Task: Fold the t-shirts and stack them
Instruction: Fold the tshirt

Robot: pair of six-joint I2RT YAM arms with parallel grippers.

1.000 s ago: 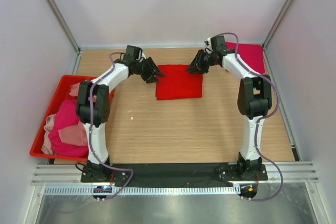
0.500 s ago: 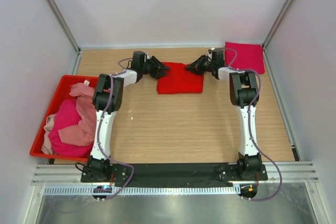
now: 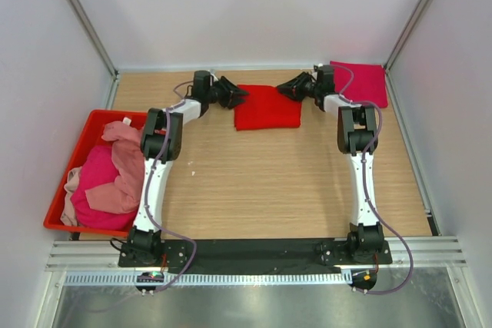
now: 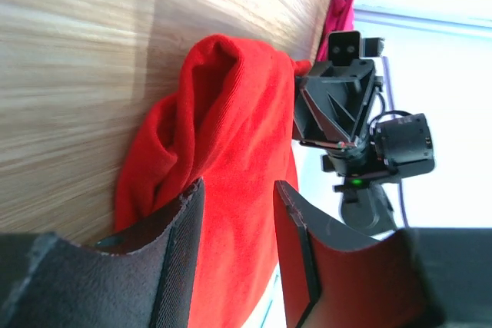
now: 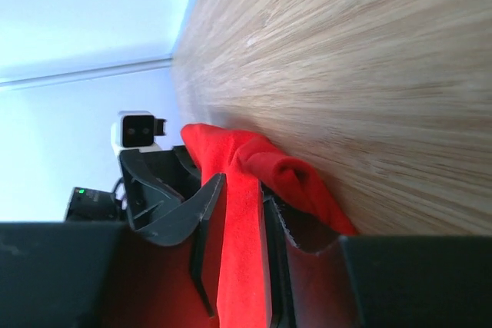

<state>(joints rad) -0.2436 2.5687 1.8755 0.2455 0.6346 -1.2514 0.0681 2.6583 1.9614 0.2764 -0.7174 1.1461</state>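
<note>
Two pincers hold one red shirt (image 3: 267, 107), folded to a rough square and lying at the middle of the table's (image 3: 254, 190) far edge. The left pincer (image 3: 234, 94) is clamped on a thick bunch at the shirt's left edge. Its wrist view shows the cloth humped up off the wood and filling the gap between the fingers. The right pincer (image 3: 290, 87) is clamped on the right edge, its fingers nearly together with a thin fold pinched between them.

The step in hand looks like placing or squaring this folded shirt before it goes onto the stack. To do it well, both arms should travel at the same height and pace, so the cloth is taut between them and the fold beneath does not slide open. The humped left edge needs laying flat before release, or it would make a lumpy layer. Both sides should let go at once, then back straight out sideways so no fabric drags.

A folded magenta shirt (image 3: 361, 84) lies in the far right corner, well apart from the red one. That is probably where the stack goes.

A red bin (image 3: 83, 137) sits at the table's left edge. It holds a loose heap: a pale pink shirt (image 3: 121, 160) draped over a hot pink shirt (image 3: 98, 186), neither yet folded.
</note>
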